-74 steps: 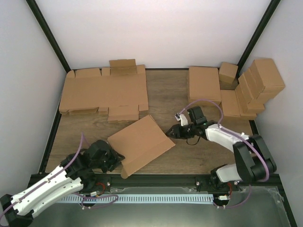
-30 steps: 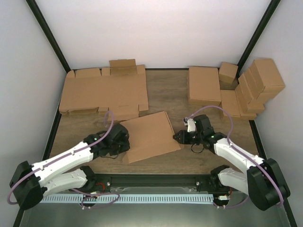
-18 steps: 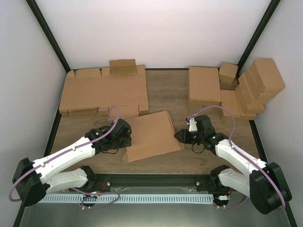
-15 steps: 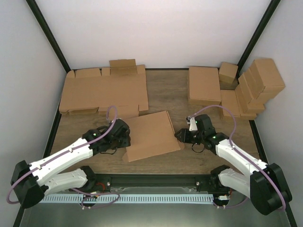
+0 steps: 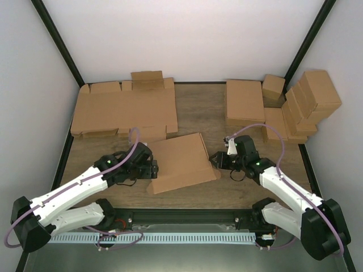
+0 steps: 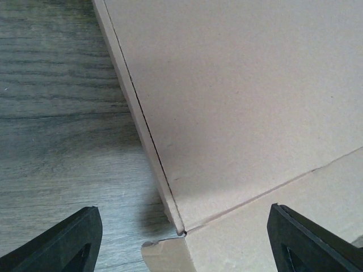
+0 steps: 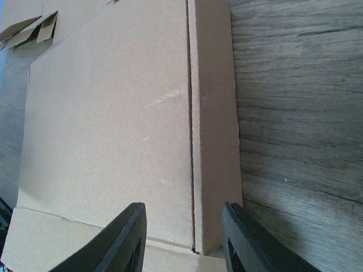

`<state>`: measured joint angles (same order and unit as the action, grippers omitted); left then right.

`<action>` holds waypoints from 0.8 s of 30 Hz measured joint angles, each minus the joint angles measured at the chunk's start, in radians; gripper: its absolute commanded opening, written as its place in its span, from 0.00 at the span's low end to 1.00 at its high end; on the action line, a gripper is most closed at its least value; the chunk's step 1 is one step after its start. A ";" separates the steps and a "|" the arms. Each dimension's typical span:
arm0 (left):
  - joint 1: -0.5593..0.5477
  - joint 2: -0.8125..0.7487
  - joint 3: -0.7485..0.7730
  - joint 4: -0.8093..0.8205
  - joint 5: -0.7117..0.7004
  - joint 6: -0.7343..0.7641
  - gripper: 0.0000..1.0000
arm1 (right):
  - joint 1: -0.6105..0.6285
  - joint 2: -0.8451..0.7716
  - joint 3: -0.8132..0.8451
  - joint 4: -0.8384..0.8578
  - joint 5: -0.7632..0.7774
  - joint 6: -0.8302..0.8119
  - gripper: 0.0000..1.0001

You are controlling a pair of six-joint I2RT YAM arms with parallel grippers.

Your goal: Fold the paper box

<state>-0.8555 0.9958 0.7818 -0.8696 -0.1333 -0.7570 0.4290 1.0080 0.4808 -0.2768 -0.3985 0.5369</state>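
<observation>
Near the table's [image 5: 198, 110] front edge, the left gripper [image 5: 152, 169] and right gripper [image 5: 214, 160] are both hanging with fingers apart at opposite sides of the paper box [image 5: 178, 161], which is lying between them, with flat blanks [image 5: 122, 110] sitting beyond.

Wood-grain table [image 5: 201, 110] carries the paper box [image 5: 180, 161] mid-front — flat cardboard blanks [image 5: 122, 110] far left, finished boxes [image 5: 309, 102] stacked far right.

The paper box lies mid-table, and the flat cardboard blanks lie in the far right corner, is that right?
No. The top external view shows the flat cardboard blanks in the far left corner, not the far right. The paper box does lie mid-table.
</observation>
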 measured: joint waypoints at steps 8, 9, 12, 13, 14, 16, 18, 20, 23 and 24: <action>0.000 -0.044 0.000 -0.008 0.033 0.033 0.92 | 0.000 0.000 0.008 -0.012 0.002 -0.002 0.40; 0.000 -0.051 0.000 -0.009 0.037 0.035 0.93 | 0.000 0.000 0.008 -0.013 0.003 -0.003 0.43; 0.000 -0.079 0.000 -0.007 0.060 0.057 0.99 | 0.000 -0.002 0.011 -0.023 0.006 -0.013 0.47; 0.000 -0.091 0.000 -0.005 0.070 0.068 1.00 | 0.000 -0.004 0.013 -0.027 0.007 -0.018 0.48; 0.000 -0.102 0.000 -0.002 0.080 0.079 1.00 | 0.000 -0.007 0.016 -0.031 0.005 -0.027 0.49; 0.000 -0.116 0.000 0.009 0.097 0.100 1.00 | 0.000 -0.018 0.024 -0.035 -0.003 -0.041 0.52; -0.006 -0.108 0.010 0.012 0.105 0.124 1.00 | 0.000 -0.034 0.043 -0.040 -0.013 -0.056 0.55; -0.022 -0.076 0.035 0.016 0.105 0.146 1.00 | 0.000 -0.047 0.066 -0.039 -0.021 -0.066 0.59; -0.048 -0.034 0.064 0.028 0.089 0.162 1.00 | 0.000 -0.051 0.082 -0.028 -0.024 -0.071 0.71; -0.054 -0.031 0.065 0.031 0.084 0.163 1.00 | 0.000 -0.050 0.080 -0.029 -0.024 -0.070 0.74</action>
<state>-0.9096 0.9649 0.8467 -0.8383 -0.0498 -0.5945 0.4290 0.9585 0.5606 -0.3054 -0.4229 0.4671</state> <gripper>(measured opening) 0.999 0.642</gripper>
